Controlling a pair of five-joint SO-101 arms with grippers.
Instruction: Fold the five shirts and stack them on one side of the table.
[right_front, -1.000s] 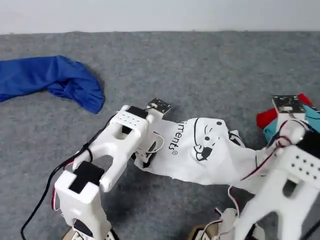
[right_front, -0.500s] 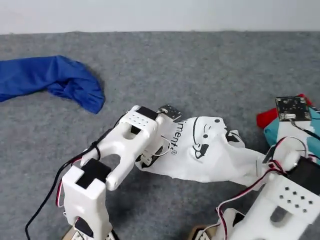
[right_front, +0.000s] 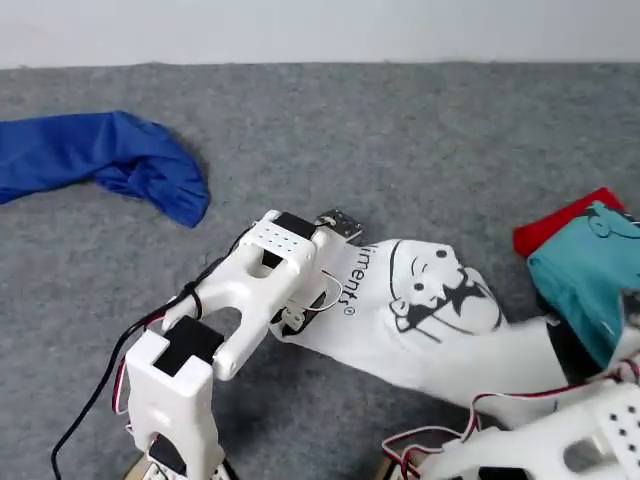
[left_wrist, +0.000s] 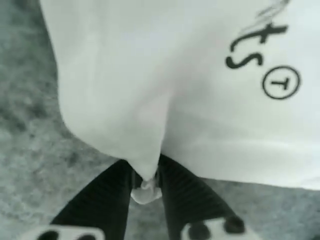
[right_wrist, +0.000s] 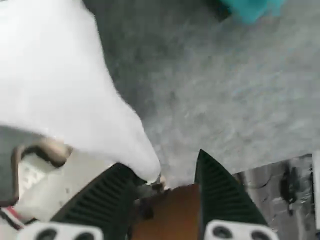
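Over the high feed I see the table (right_front: 430, 140) covered in mottled grey felt, matte and evenly lit, with only soft shadows on it. Along its far edge runs a plain pale wall (right_front: 320, 28), flat and unmarked. On the right wrist feed the felt ends at a darker, glossy strip (right_wrist: 285, 185) that I can't identify.

Left pincer (left_wrist: 145, 172) is clamped closed, while right pincer (right_wrist: 162, 164) stands with fingers apart.
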